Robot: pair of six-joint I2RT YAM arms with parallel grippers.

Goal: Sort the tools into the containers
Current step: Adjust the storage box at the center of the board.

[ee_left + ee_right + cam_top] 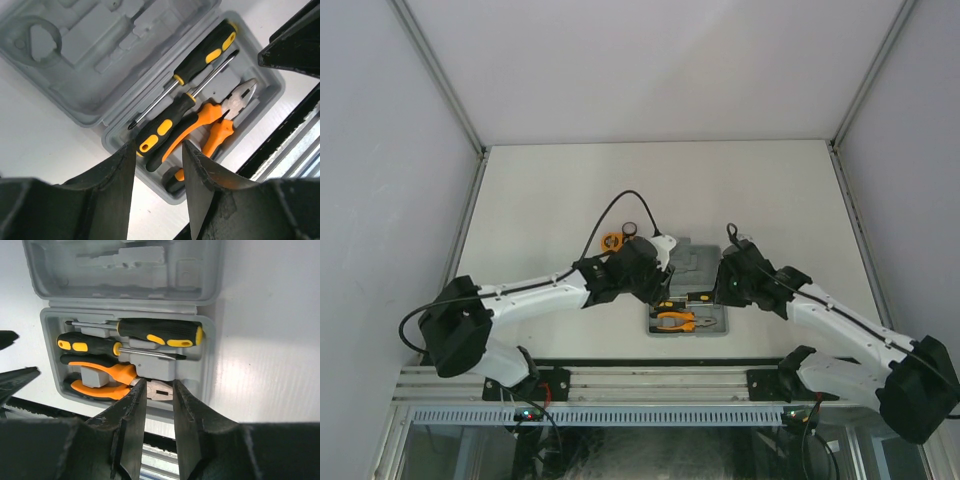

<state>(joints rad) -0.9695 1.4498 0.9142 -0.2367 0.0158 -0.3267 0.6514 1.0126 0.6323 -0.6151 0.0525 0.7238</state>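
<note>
Left gripper fingers apart, empty, over two black-and-yellow screwdrivers. Right gripper apart, empty, over hinge-side screwdriver's handle. Screwdrivers and orange-handled pliers sit in tool-shaped recesses of grey plastic hinged case. Round orange tape measure on table, case's 10 o'clock, unsorted.

Two screwdrivers, one pair of pliers, one tape measure and one case are counted.

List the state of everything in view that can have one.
Tool case, open, lid laid flat.
Hinge-side screwdriver, lying in case.
Second screwdriver, lying in case.
Pliers, in case, jaws closed.
Tape measure, out on table.
Left claw, open, empty.
Right claw, open, above hinge-side screwdriver.
</note>
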